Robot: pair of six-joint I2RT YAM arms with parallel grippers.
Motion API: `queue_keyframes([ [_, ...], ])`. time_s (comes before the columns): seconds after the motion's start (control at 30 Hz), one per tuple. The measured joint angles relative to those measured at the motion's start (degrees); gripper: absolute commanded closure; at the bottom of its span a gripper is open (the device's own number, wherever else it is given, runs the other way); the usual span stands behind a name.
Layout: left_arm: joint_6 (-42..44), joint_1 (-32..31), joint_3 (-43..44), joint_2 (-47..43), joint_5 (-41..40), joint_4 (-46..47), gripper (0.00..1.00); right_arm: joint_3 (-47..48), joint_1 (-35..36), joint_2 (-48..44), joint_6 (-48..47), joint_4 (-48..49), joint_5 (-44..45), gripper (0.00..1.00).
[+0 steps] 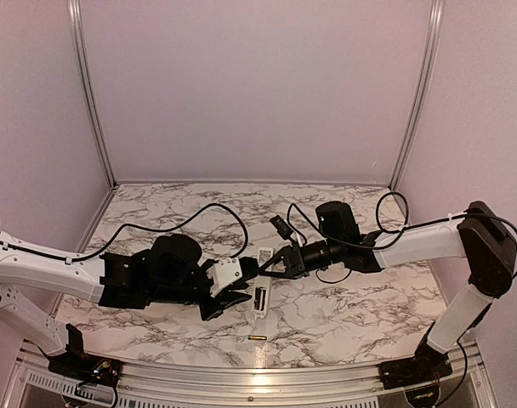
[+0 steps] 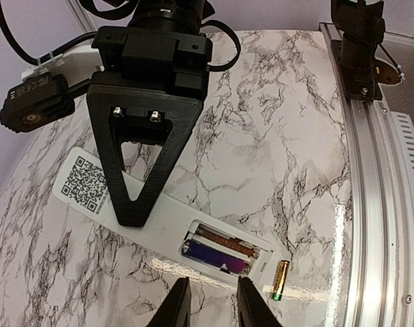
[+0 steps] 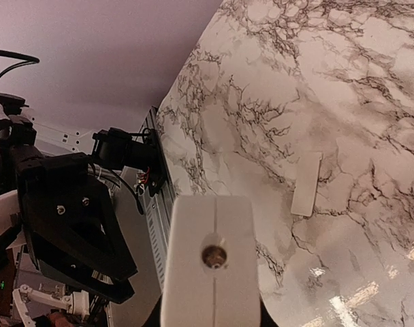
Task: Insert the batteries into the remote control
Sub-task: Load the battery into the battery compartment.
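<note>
The white remote control [image 2: 159, 221] is held above the marble, back up, a QR sticker [image 2: 84, 182] at its far end and its compartment open. A dark bluish battery [image 2: 217, 257] sits in the nearer slot. The slot beside it shows coppery metal. A golden battery [image 2: 281, 280] lies loose on the table just off the remote's end, also seen from above [image 1: 258, 338]. My right gripper [image 1: 271, 267] is shut on the remote, one black finger [image 2: 142, 177] across its back. My left gripper [image 2: 210, 308] hovers just short of the compartment, its jaws narrowly apart with nothing between them.
A thin white cover strip [image 3: 307, 184] lies flat on the marble beyond the remote's end [image 3: 210, 259]. The aluminium rail [image 2: 370, 204] runs along the table's near edge close to the golden battery. Black cables [image 1: 199, 217] loop over the table behind both wrists.
</note>
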Motion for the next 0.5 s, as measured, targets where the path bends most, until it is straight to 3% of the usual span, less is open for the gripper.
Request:
queue_keyframes([
  [0.5, -1.99, -0.26, -2.78, -1.25, -0.50, 5.97, 0.78, 0.26, 0.24, 0.13, -0.44, -0.33, -0.74, 1.00],
])
